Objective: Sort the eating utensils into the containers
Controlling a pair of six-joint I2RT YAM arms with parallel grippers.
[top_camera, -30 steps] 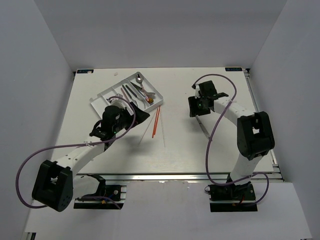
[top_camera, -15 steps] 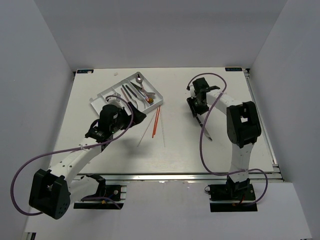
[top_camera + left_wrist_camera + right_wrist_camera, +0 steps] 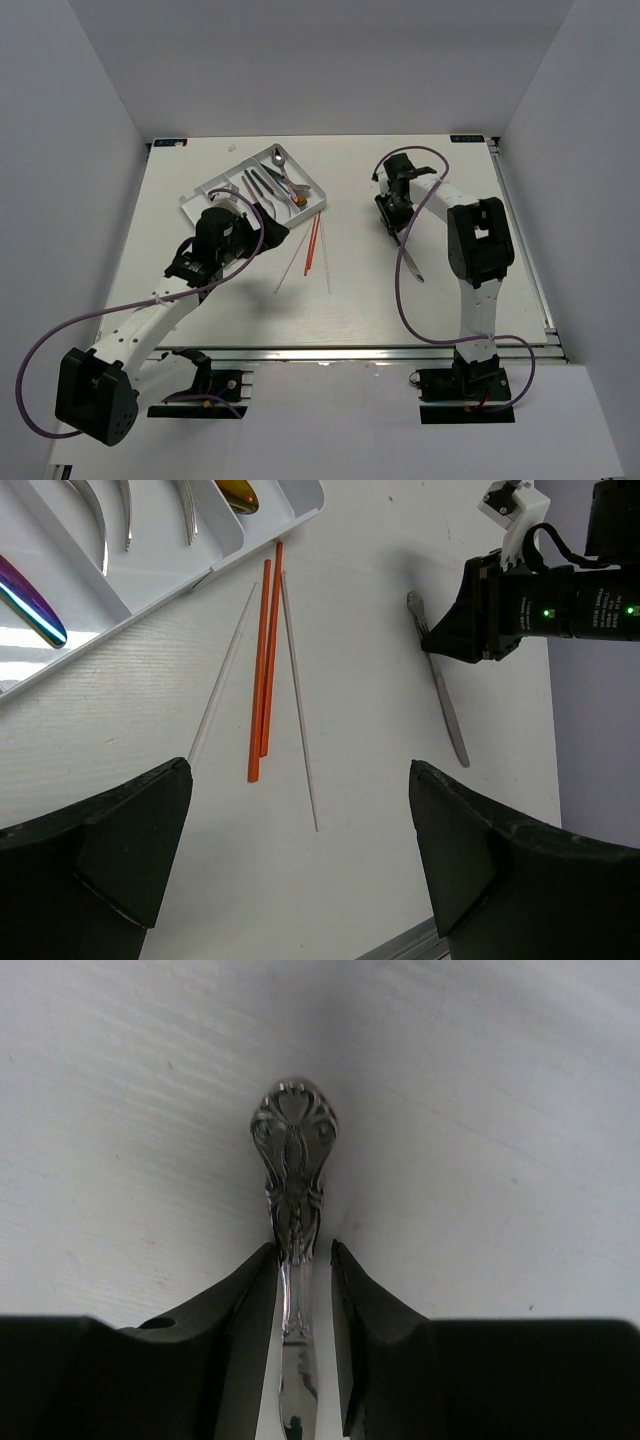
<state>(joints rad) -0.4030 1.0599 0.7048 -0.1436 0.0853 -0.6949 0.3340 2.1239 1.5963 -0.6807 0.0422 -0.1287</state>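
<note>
Utensil tray (image 3: 203, 190): lies angled at the far left of the table (image 3: 240, 300), its long slots already holding silver and iridescent pieces. From above, its near corner is hidden under the left arm (image 3: 150, 320), and the wrist view cuts most of it off.
Left claw (image 3: 298, 780): wide open and empty above the chopsticks (image 3: 262, 680), apparently lining up a pick.
Right claw (image 3: 300, 1260): closing around the handle of the silver utensil (image 3: 295, 1160) just below its ornate tip, probably the easiest spot to pinch on something lying flat.
Chopsticks: two orange ones lie side by side with a pale stick (image 3: 222, 670) on either flank, just beside the tray and still unsorted.
Silver utensil: well right of the chopsticks. Its working end shows past the fingers as a flat blade, so it is a knife. It is still resting on the table.
</note>
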